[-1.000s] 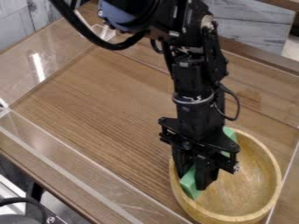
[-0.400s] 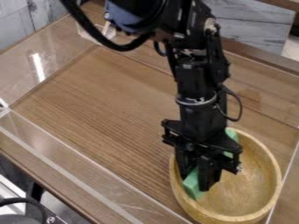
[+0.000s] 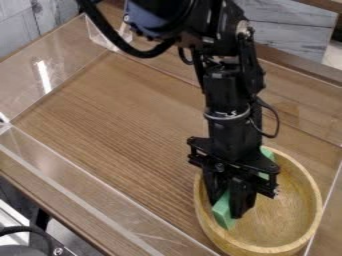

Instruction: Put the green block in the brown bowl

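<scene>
The bowl (image 3: 297, 232) is round, of light wood with visible grain and a thick rim, and it stands near the table's (image 3: 120, 120) front right corner. The table is brown wood grain with clear plastic walls at its edges, and its left side is empty. The black gripper (image 3: 235, 205) reaches down into the bowl, closed on the flat green block (image 3: 221, 207), which stands tilted inside the bowl by the left rim
</scene>
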`<state>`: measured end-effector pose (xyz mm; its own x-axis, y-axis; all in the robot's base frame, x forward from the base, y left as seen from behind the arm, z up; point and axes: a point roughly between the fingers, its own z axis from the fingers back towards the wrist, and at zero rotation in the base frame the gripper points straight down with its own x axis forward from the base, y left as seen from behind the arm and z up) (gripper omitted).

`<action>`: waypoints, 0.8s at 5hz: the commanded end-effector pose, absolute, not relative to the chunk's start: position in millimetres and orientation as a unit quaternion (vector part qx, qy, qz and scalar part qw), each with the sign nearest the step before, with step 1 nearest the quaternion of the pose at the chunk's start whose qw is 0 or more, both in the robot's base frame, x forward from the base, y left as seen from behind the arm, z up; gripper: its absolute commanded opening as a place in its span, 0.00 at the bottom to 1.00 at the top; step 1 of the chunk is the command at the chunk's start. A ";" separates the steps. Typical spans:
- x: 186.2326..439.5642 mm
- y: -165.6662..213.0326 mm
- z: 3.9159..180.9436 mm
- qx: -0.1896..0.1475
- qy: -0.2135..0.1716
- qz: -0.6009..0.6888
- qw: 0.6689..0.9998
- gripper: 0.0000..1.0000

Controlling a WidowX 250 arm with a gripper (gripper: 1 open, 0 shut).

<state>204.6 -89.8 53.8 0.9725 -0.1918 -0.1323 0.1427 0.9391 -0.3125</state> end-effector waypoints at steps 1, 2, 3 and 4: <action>217.2 -93.3 63.8 -0.158 0.057 -0.094 0.981 0.00; 217.6 -94.2 64.0 -0.161 0.059 -0.093 0.981 0.00; 218.0 -95.0 64.2 -0.163 0.062 -0.093 0.980 0.00; 218.0 -95.8 64.6 -0.165 0.064 -0.092 0.980 0.00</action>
<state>205.3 -92.6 54.0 0.9694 -0.1940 -0.1506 0.1361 0.9348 -0.3280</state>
